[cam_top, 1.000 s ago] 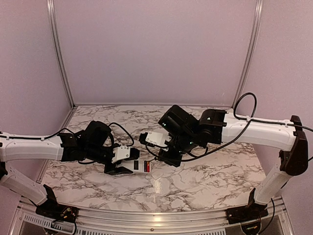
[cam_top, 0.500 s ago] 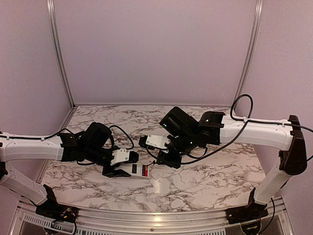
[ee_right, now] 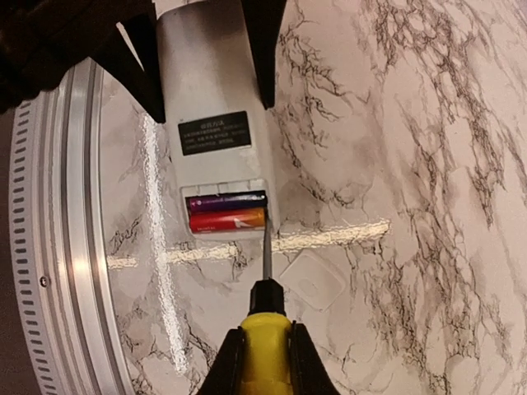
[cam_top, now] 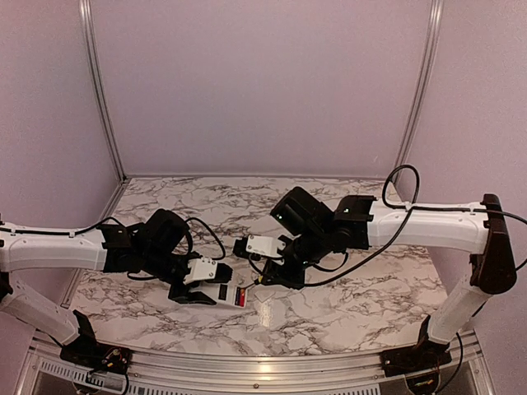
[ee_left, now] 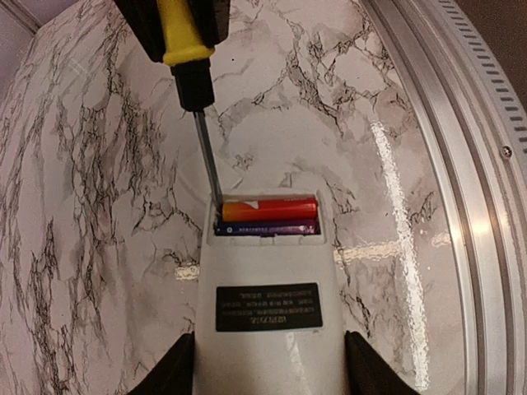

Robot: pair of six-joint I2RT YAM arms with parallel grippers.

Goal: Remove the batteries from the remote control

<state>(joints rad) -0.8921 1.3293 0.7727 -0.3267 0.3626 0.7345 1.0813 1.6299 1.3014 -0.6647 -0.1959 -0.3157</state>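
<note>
My left gripper [ee_left: 270,372] is clamped on the remote control [ee_left: 265,265], one finger pressed against each long side, and the handset is held back-up above the marble worktop [ee_right: 428,164], close to the near edge where the aluminium rail [ee_right: 66,247] runs. In the top view it sits between the two arms, slightly left of centre. The battery compartment at the handset's free end is uncovered, and the batteries [ee_left: 269,209] lie in it side by side, across the width of the remote. The red one is nearest the end of the handset and the dark blue-black one is just behind it, next to the dark label on the white back. My right gripper [ee_right: 265,350] is closed on the yellow handle of the screwdriver [ee_left: 185,33], whose thin shaft reaches down to the corner of the compartment. Its tip meets one end of the red battery, though I cannot tell whether it has got underneath. A small squarish white cover [ee_right: 311,280] lies flat on the worktop just beside the screwdriver shaft, a little way off the open end of the remote and not touching it.
</note>
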